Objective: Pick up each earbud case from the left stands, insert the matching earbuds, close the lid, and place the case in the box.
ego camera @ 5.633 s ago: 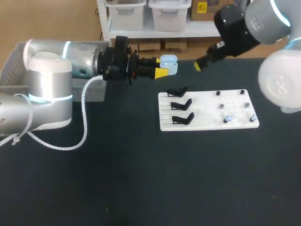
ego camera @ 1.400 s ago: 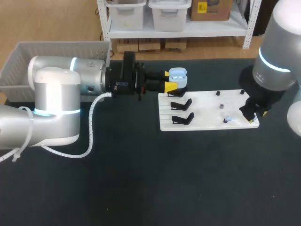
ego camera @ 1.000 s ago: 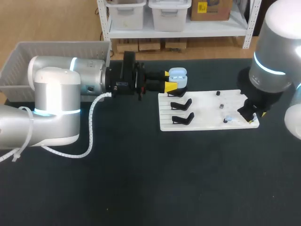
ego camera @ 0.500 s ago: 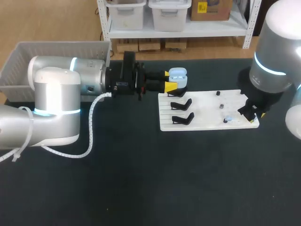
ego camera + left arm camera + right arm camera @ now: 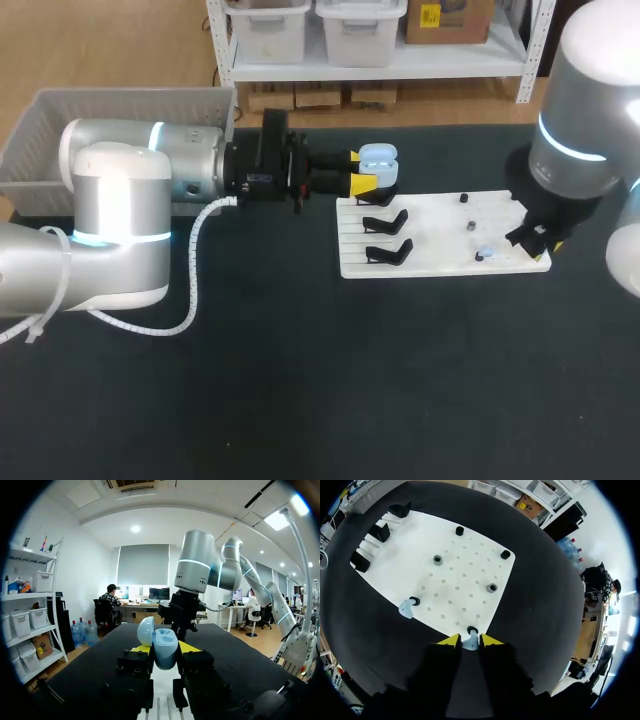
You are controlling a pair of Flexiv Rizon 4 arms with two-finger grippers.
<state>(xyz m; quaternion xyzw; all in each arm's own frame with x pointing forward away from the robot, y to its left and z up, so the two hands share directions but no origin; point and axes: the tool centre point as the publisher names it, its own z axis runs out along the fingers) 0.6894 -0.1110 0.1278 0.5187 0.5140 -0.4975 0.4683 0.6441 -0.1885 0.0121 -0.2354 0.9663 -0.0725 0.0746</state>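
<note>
Above the black table [image 5: 300, 380], left gripper [image 5: 362, 170] clamps the upright pale-blue earbud case [image 5: 164, 647] — lid open; right gripper [image 5: 470, 640] is closing on a pale-blue earbud [image 5: 469, 644].

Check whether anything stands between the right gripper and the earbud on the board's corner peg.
Nothing visible does. The right gripper sits right at the light blue earbud on its black peg; only bare white board lies around them.
</note>
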